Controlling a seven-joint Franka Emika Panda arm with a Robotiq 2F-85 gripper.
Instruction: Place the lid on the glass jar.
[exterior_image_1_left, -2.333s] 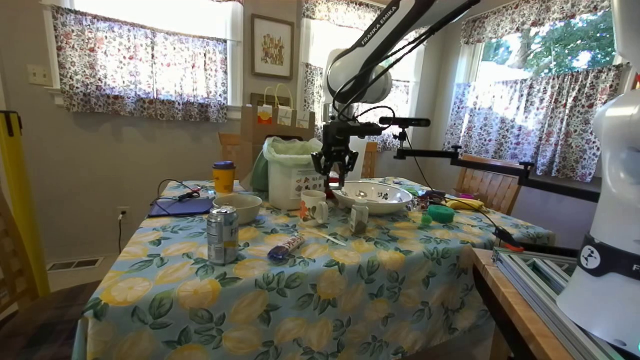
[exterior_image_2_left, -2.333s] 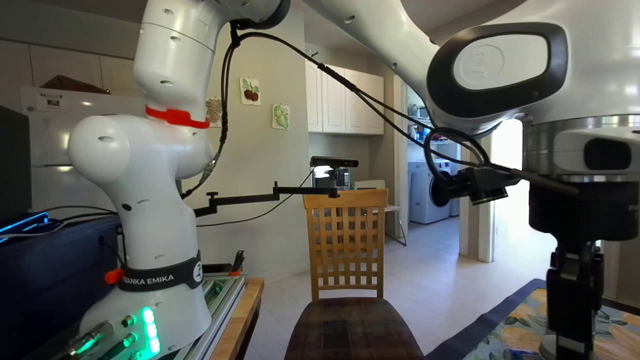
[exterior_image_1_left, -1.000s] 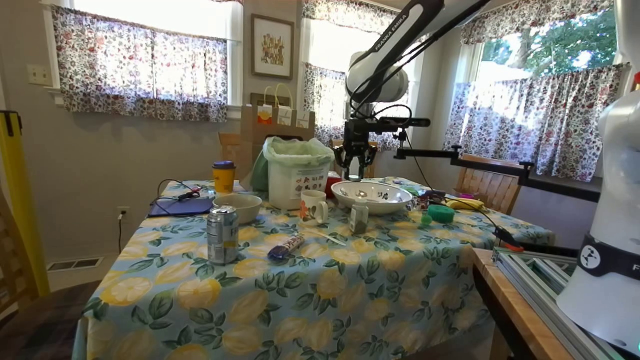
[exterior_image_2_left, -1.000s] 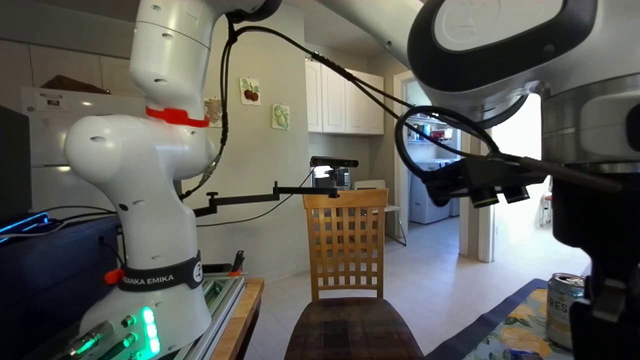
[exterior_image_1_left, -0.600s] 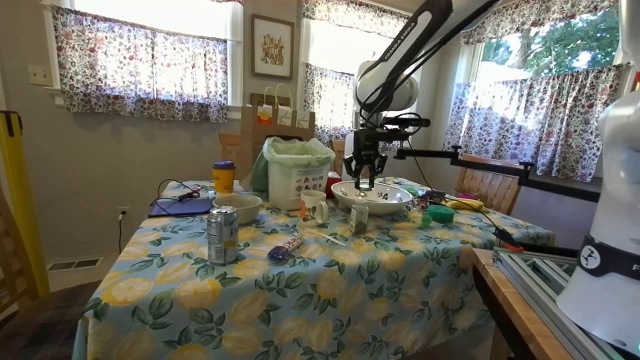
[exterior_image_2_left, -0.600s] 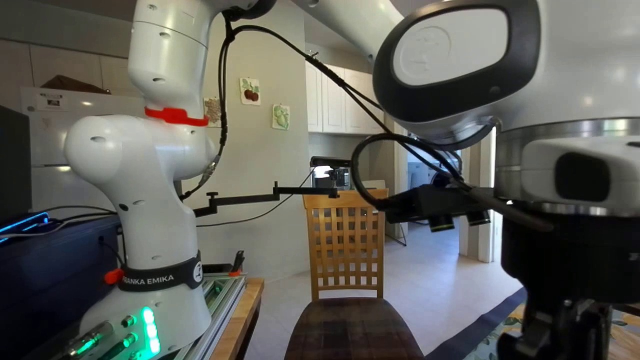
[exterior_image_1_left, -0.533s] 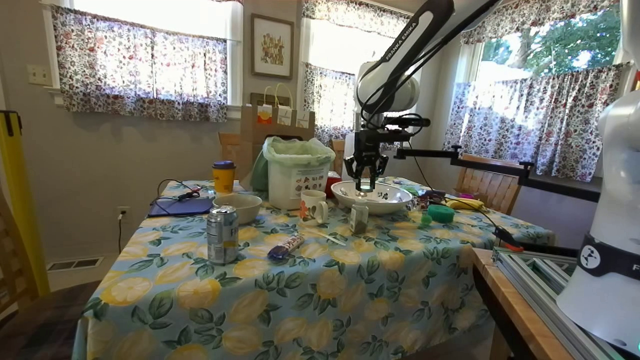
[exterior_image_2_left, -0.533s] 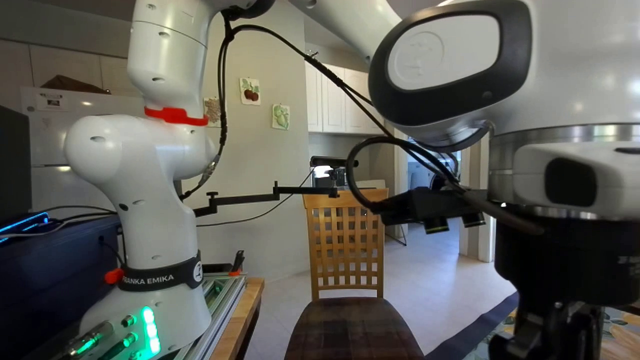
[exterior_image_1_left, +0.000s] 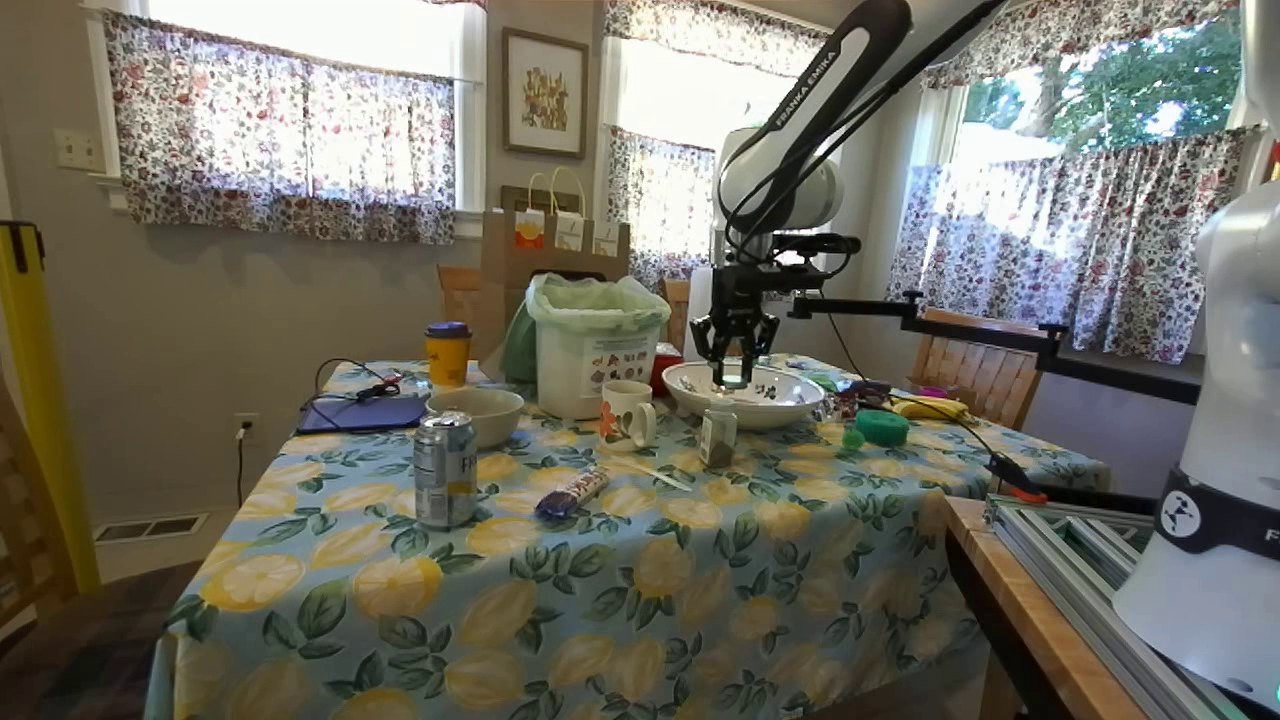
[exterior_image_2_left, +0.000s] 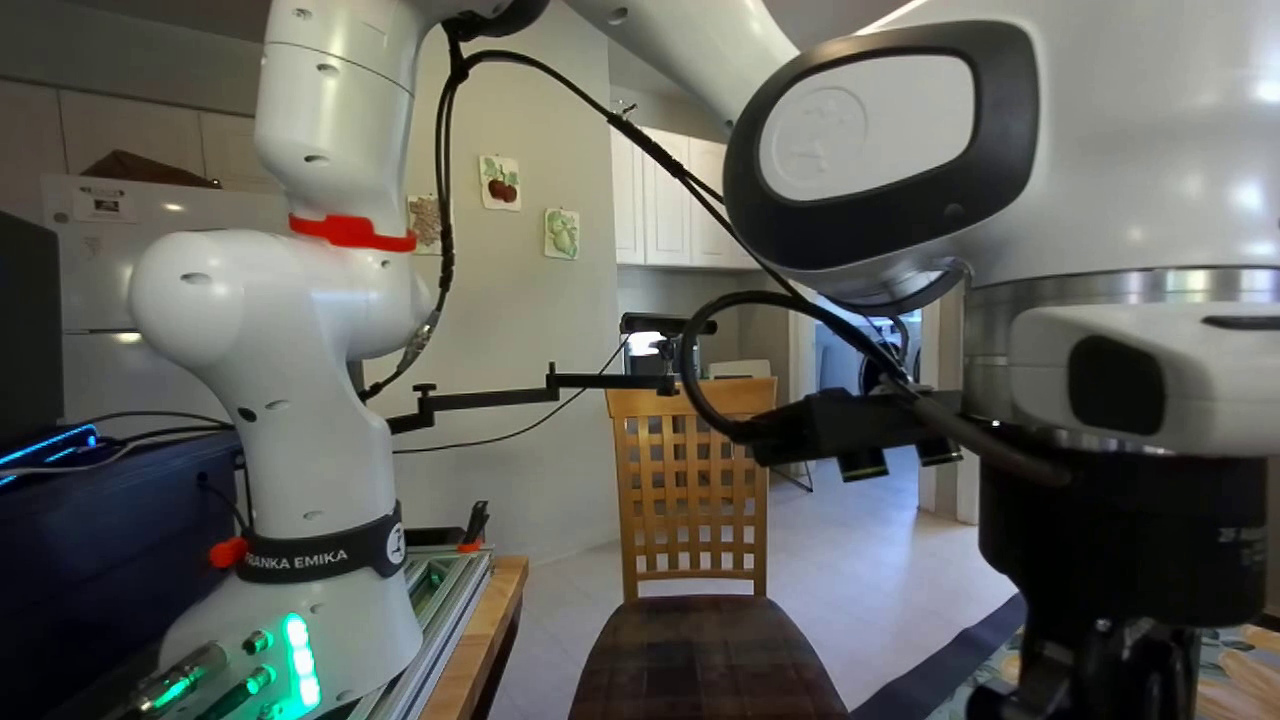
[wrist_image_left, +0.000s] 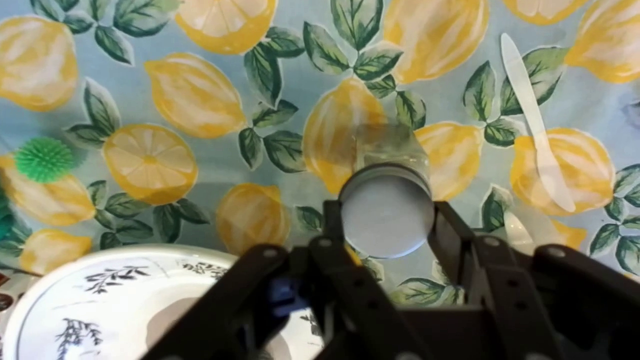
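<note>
Tablecloth (exterior_image_1_left: 560, 620) is spread beneath the pincer (exterior_image_1_left: 733, 373), and the wide white bowl (wrist_image_left: 122, 307) is situated below it, to one side. Clear glass jar (exterior_image_1_left: 718, 438) is stood upright, lower than the pincer and, it is judged, slightly off its axis; the lid (wrist_image_left: 387, 217) is pinched in the pincer, apart from the jar. Before lowering, the lid should be centred over the jar and kept level; release should be withheld until it is evenly seated.
</note>
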